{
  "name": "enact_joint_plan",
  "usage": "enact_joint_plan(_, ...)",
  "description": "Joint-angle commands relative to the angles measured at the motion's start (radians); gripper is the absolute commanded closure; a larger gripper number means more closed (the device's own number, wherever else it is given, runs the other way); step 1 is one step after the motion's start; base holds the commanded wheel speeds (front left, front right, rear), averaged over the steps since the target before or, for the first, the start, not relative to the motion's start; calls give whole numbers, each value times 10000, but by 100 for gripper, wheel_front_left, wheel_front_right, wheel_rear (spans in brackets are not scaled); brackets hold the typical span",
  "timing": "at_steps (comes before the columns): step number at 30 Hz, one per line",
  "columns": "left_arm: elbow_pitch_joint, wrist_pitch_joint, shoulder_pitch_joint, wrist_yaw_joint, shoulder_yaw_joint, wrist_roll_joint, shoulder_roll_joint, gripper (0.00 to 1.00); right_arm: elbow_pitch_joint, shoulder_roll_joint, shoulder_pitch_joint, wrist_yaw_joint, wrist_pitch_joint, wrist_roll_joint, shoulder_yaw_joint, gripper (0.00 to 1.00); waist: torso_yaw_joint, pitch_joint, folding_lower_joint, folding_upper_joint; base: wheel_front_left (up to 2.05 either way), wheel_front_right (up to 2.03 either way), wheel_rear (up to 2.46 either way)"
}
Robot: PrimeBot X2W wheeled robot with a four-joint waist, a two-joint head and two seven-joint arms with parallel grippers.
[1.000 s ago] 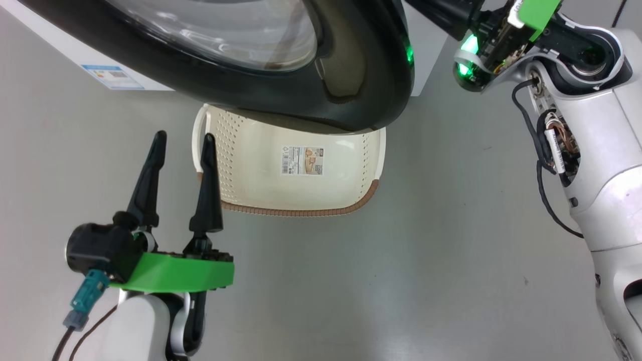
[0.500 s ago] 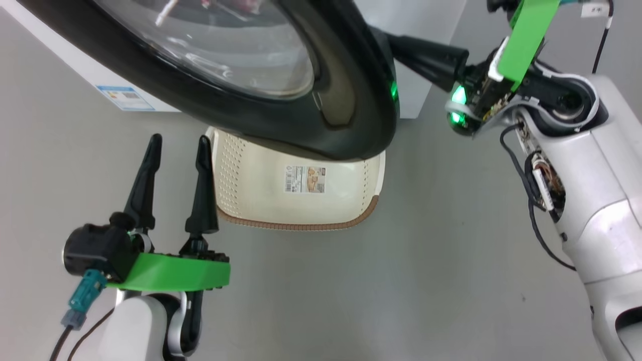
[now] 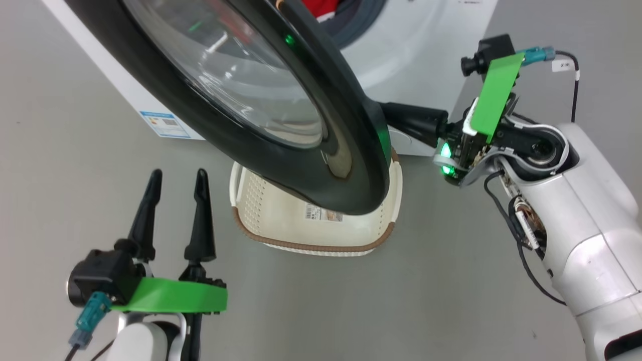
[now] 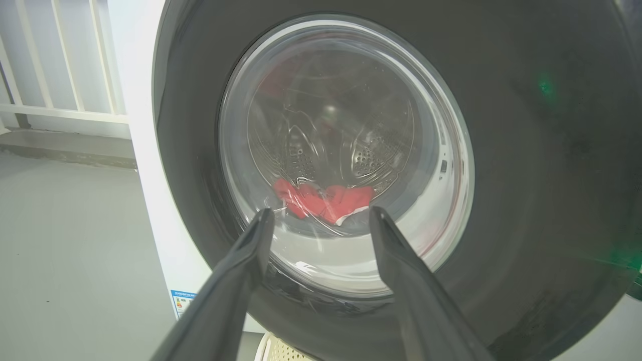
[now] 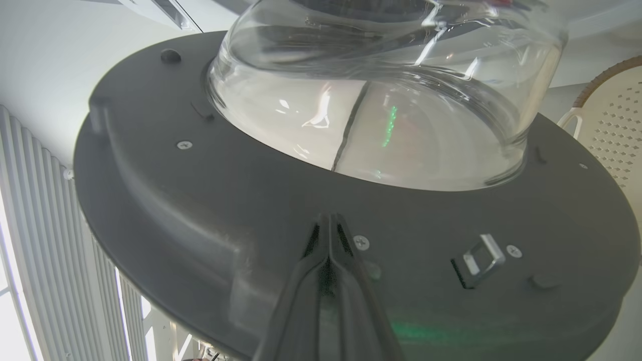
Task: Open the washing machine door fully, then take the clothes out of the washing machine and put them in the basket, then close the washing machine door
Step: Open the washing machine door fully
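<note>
The washing machine door (image 3: 281,115) stands partly open, its black rim and glass bowl hanging over the cream basket (image 3: 321,235) on the floor. Red clothes (image 3: 321,7) lie inside the white washing machine (image 3: 426,45). My right gripper (image 3: 396,114) is shut, its fingers reaching behind the door's right edge. In the right wrist view the shut tips (image 5: 328,218) press on the door's grey inner face (image 5: 200,200) below the glass bowl (image 5: 381,100). My left gripper (image 3: 178,173) is open and empty, left of the basket. It faces the door (image 4: 526,150), with clothes (image 4: 323,198) visible through the glass.
Grey floor (image 3: 451,281) surrounds the basket. A blue sticker (image 3: 165,124) marks the machine's lower left corner. A white railing (image 4: 60,75) stands left of the machine. The door latch (image 5: 479,260) sits right of my right fingers. A basket corner (image 5: 612,115) shows beyond the door.
The door has swung further open, with my shut right gripper following behind its edge. The head camera has shifted, bringing the machine's front and the red clothes into view. My left gripper stays open.
</note>
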Motion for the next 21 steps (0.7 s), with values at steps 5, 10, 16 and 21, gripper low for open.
enact_joint_plan(5,-67,-76,277,93,282,-37,187,0,-211,371,472,50,88,-4,227,100,570,-562,1,0,0,0,0)
enact_joint_plan(10,113,-76,449,153,271,-98,187,0,-126,427,792,50,97,-13,385,100,916,-891,1,0,0,0,0)
enact_joint_plan(16,315,-76,550,203,234,-204,187,0,-4,513,1026,50,168,-9,660,100,1241,-1121,1,0,0,0,0)
enact_joint_plan(21,485,-76,561,264,161,-262,187,0,65,580,1184,50,235,14,942,100,1526,-1308,1,0,0,0,0)
